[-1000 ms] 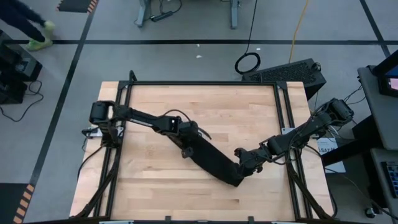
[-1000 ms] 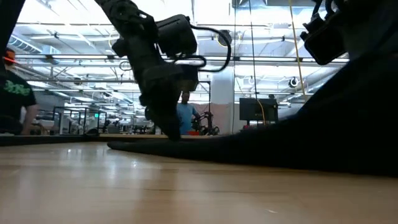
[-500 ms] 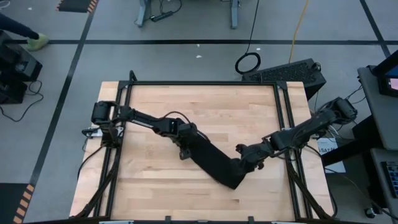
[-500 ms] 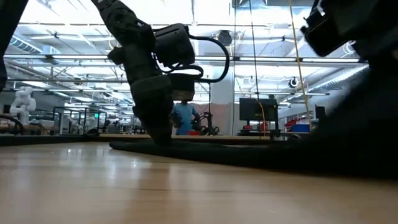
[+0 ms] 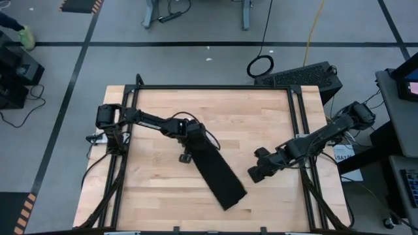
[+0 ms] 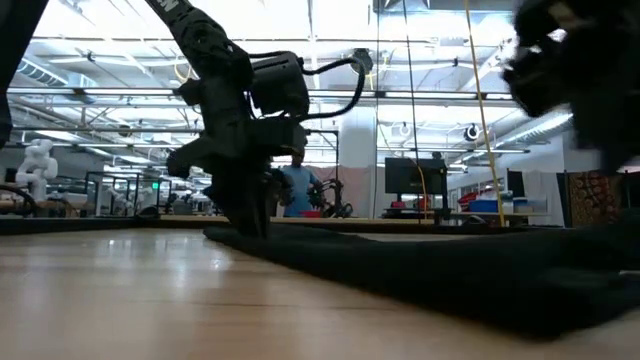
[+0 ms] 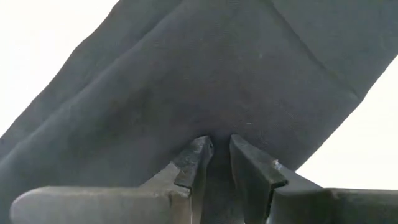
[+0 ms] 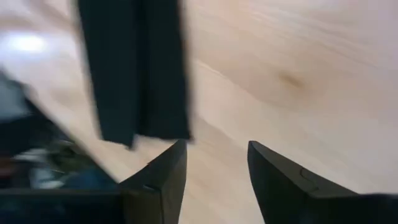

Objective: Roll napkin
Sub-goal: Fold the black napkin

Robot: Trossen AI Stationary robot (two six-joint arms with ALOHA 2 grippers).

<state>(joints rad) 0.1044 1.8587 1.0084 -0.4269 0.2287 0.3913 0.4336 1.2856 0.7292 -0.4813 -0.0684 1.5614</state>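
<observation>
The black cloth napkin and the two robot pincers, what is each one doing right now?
Black cloth napkin: folded into a long strip, lying flat and slanted on the wooden table.
Left pincer: fingers close together, pinching one end of the napkin.
Right pincer: open, holding nothing, off the napkin, over bare wood beside its other end.

Black napkin (image 5: 217,171): folded long strip, flat, diagonal on tabletop.

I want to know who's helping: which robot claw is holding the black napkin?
The left gripper pinches the napkin at its end. The right gripper sits open, apart from it.
</observation>
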